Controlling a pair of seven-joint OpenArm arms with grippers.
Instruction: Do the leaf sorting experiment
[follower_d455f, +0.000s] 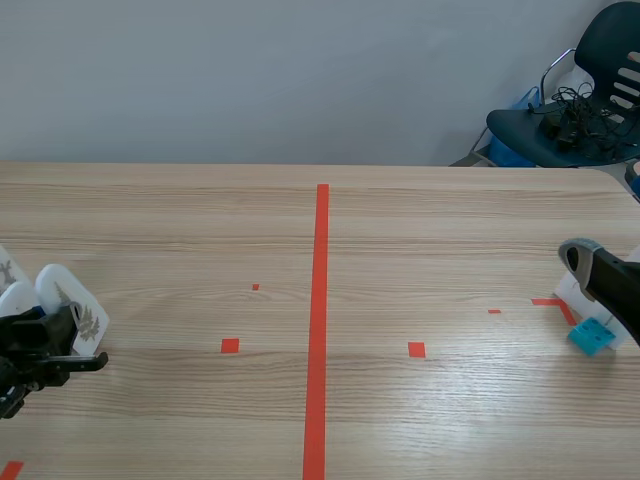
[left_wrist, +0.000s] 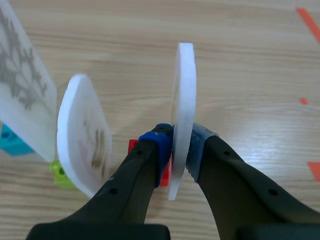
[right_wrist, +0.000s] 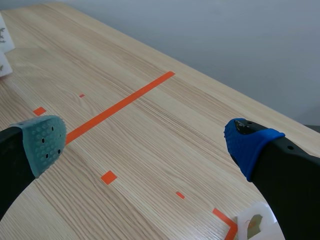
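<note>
White leaf card (left_wrist: 183, 100) stands upright and edge-on, pinched low down between the pads of the left gripper (left_wrist: 177, 147), which is clenched on it; a red base (left_wrist: 133, 146) shows just behind the fingers. Beside that gripper a second leaf card (left_wrist: 80, 135) stands on a green base (left_wrist: 61, 176), with a third card (left_wrist: 25, 95) further out. Over the wooden table (right_wrist: 165, 125), the right gripper (right_wrist: 146, 144) is spread wide, holding nothing, with a small leaf card (right_wrist: 257, 222) just beside its blue-padded finger.
</note>
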